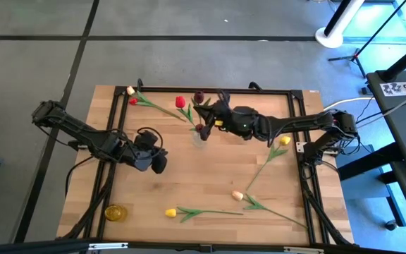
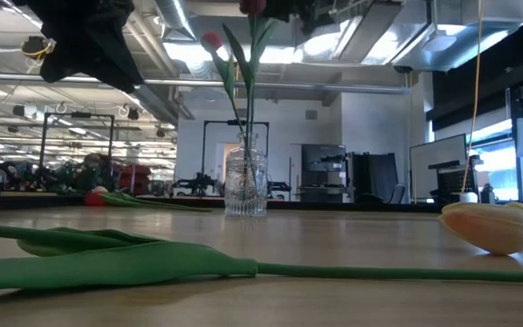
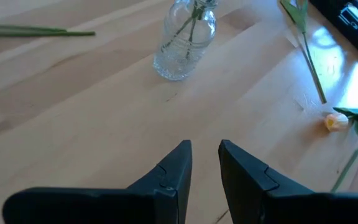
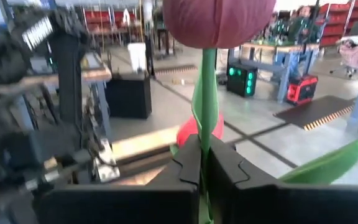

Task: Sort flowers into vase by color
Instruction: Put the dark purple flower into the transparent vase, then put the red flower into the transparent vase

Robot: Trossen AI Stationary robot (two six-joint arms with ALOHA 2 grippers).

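Observation:
A clear glass vase (image 1: pixel 200 137) (image 2: pixel 245 182) (image 3: pixel 182 40) stands mid-table and holds green stems. A red tulip (image 1: pixel 180 101) (image 2: pixel 212 41) leans out of it. My right gripper (image 1: pixel 205 113) (image 4: pixel 204 152) hovers just above the vase, shut on a maroon tulip (image 4: pixel 216 22) (image 2: pixel 254 7) whose stem runs down into the vase. My left gripper (image 1: pixel 159 164) (image 3: pixel 204 149) hangs over bare wood left of the vase, fingers a little open, holding nothing. Other tulips lie flat on the table: yellow (image 1: pixel 285 140), cream (image 1: pixel 237 195) (image 2: pixel 484 227), yellow (image 1: pixel 170 212), and cream and red (image 1: pixel 130 90) at the far edge. My right gripper pinches the maroon tulip's green stem (image 4: pixel 207 93) just below the head, between its two fingers. The fingers come in level from the table's right side and lie across the stem. The tulip stands upright, head above the fingers, its lower stem reaching down into the vase.
A small yellow cup (image 1: pixel 116 212) sits near the table's near-left corner. A black frame (image 1: pixel 217 89) runs along the table's far edge and sides. Bare wood lies between the vase and the near tulips. Stands and cables are off the table's right side.

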